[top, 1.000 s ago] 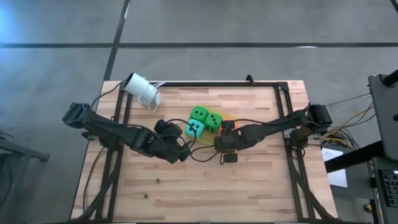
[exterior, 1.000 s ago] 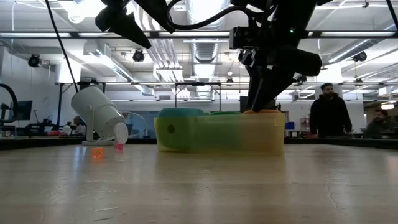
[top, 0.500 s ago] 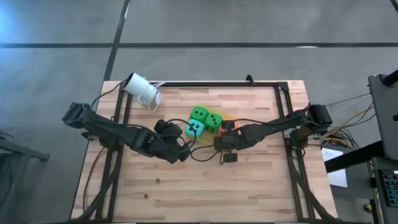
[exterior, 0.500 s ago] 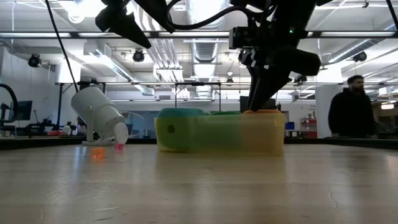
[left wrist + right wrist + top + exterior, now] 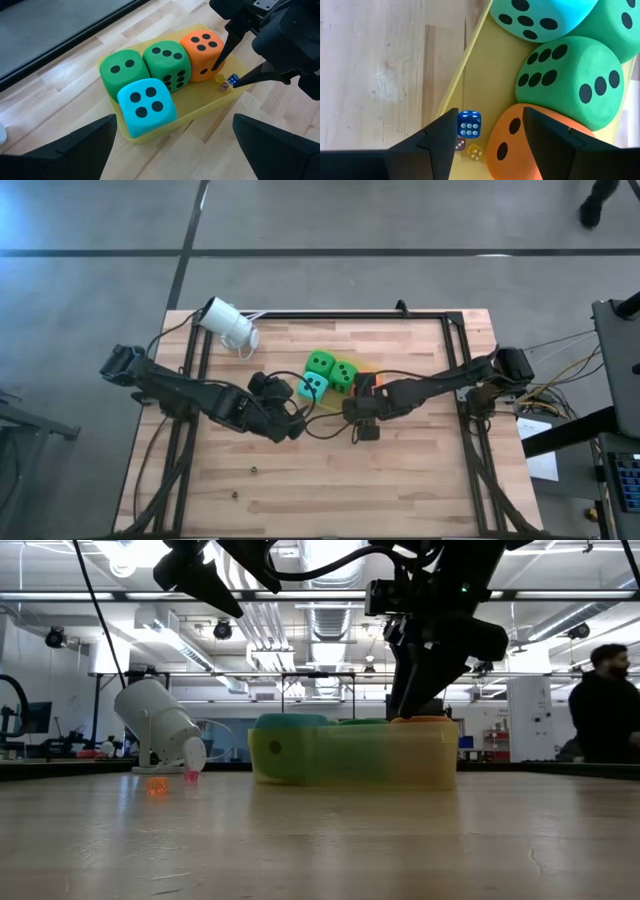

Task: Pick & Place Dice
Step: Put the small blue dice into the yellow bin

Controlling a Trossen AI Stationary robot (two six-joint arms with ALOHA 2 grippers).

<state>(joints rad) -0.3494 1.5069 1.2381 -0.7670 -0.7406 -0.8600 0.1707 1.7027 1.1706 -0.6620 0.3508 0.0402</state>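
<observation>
Right now I am hovering my right gripper [image 5: 487,142], fingers spread apart, over the small blue die [image 5: 469,123] in the yellow tray [image 5: 200,102], beside the orange die [image 5: 202,48]. I am keeping my left gripper [image 5: 175,137] wide open outside the tray near the teal die [image 5: 146,105], so it is not crowding the pick.

Lighting even and bright on the wooden table [image 5: 300,480] in the high view; shadows soft. Low view backlit: ceiling lights [image 5: 330,555] glare, arms read as silhouettes, near tabletop blurred. Wrist views sharp on the dice [image 5: 166,64]; own fingers [image 5: 437,145] dark, soft-edged.
</observation>
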